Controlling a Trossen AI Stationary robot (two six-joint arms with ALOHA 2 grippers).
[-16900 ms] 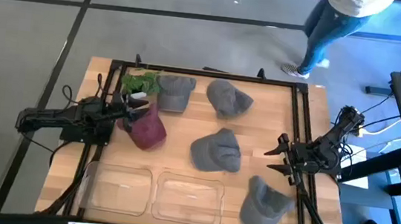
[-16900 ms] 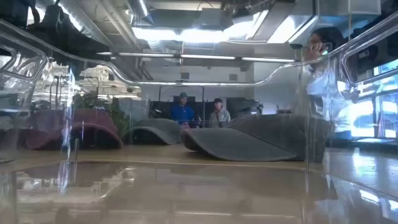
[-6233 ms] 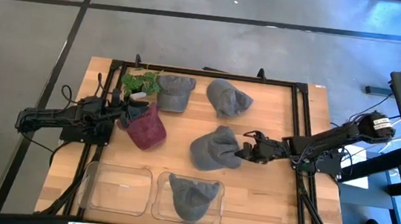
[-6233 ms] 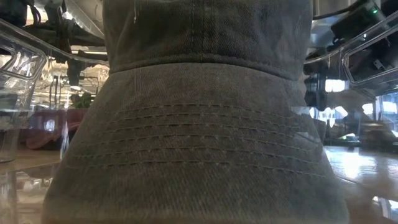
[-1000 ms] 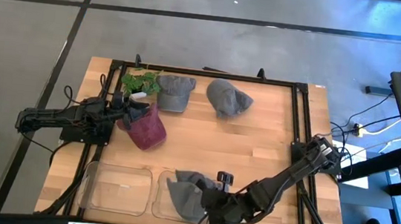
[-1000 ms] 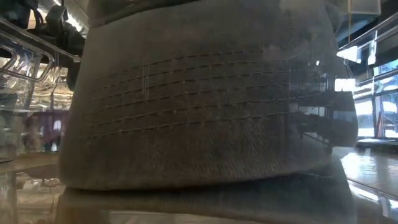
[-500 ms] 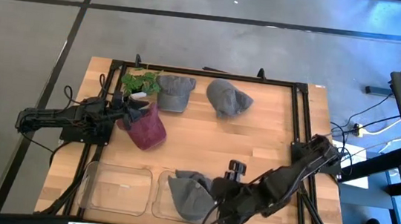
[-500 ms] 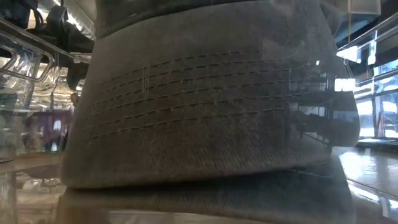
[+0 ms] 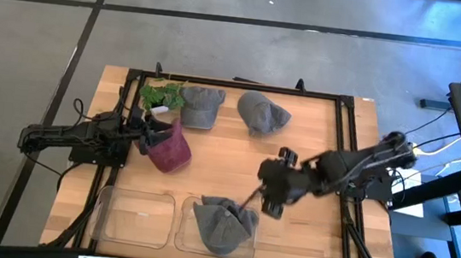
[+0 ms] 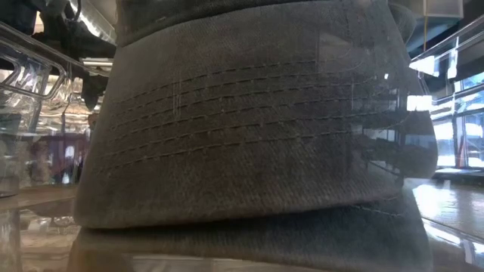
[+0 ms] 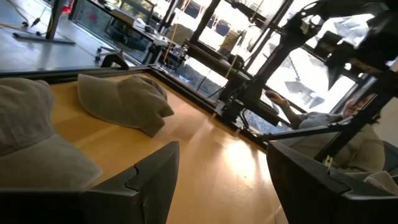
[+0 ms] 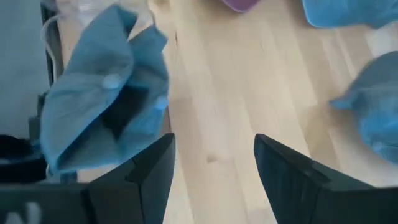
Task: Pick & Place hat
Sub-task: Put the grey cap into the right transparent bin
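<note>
Two grey hats [image 9: 223, 223] lie piled in the right clear bin [image 9: 245, 252]; the upper one's brim [image 10: 249, 128] fills the low view. In the right wrist view the pile [image 12: 102, 93] lies off to the side. My right gripper [image 9: 268, 200] hangs open [image 12: 211, 168] over bare wood just beyond the bin's far right corner, holding nothing. Two more grey hats [image 9: 201, 104] [image 9: 262, 111] rest on the table's far side. A maroon hat [image 9: 168, 147] lies on the left. My left gripper [image 9: 149, 129] waits beside it, open [image 11: 217, 174].
A green plant [image 9: 159, 94] stands at the far left corner beside the maroon hat. A second clear bin [image 9: 135, 215] sits at the near left. A black frame rail [image 9: 345, 141] runs round the table. Bare wood [image 9: 297, 153] shows in the middle and on the right.
My right gripper has turned and risen. The grey hat it brought stays in the bin on top of the other hat and has settled slightly.
</note>
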